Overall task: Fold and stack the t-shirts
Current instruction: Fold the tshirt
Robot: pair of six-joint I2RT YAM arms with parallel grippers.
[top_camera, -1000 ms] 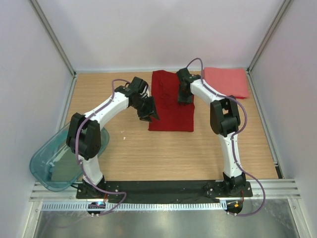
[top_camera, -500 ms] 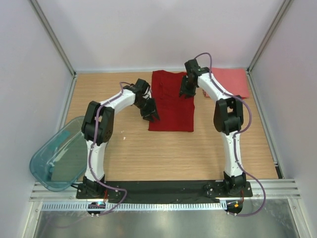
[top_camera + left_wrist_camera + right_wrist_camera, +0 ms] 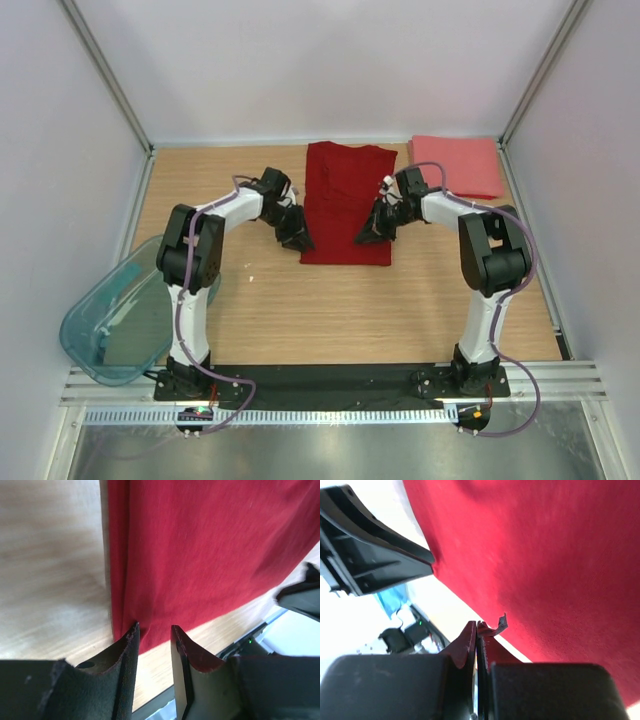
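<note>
Limp dark red t-shirt lies flat left of the folded salmon-pink shirt; best pinched at its hem corners. Left claw straddles the hem, narrowly apart; right claw is pressed together.

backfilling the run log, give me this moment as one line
dark red shirt: laid flat; left tool: parted at its near-left corner; right tool: shut at near-right hem; salmon shirt: folded, far right

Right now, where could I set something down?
Free: the bare wood between the dark red shirt and the arm bases, and the far left corner. Crowded: around that shirt, where the left gripper and right gripper sit.
</note>
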